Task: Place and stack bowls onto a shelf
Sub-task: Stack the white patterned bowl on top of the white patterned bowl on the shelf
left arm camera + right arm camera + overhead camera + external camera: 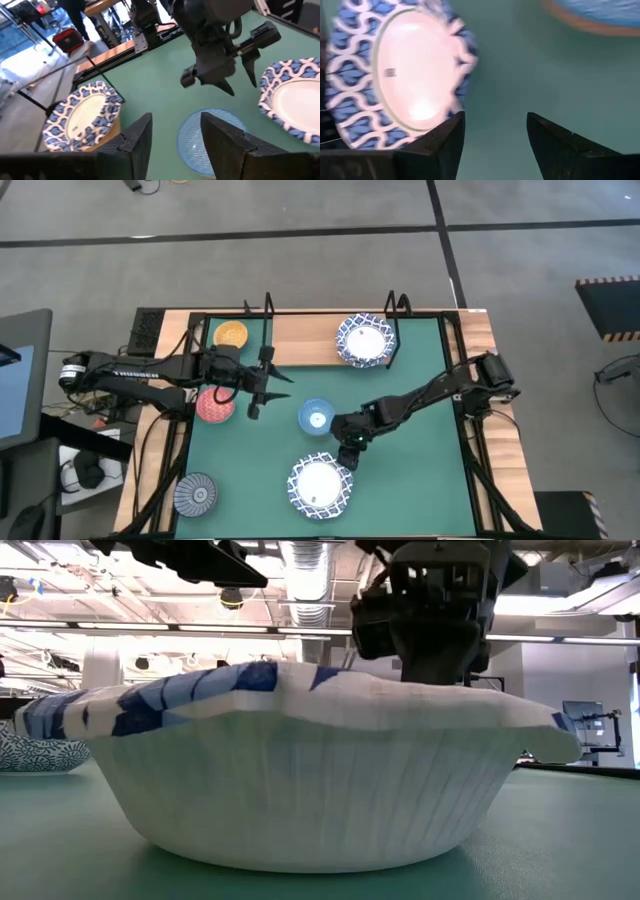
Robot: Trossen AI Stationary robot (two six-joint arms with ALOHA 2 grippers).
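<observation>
Right claw (349, 442) spread, empty, hovering over counter (420, 480) middle, between light blue bowl (316, 417) and lattice-rim bowl (320, 487) near front edge. Left claw (262, 392) spread, empty, above counter left of light blue bowl. Shelf (300, 340) along counter's back edge: orange-yellow bowl (231, 334) on counter to its left, lattice-rim bowl stack (363, 341) toward right end. Red bowl (214, 406) near left edge, under left arm. Grey-blue ribbed bowl (195, 494) at front left corner.

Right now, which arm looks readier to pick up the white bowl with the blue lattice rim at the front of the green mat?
Probably the right: its open gripper hovers beside that bowl.
</observation>
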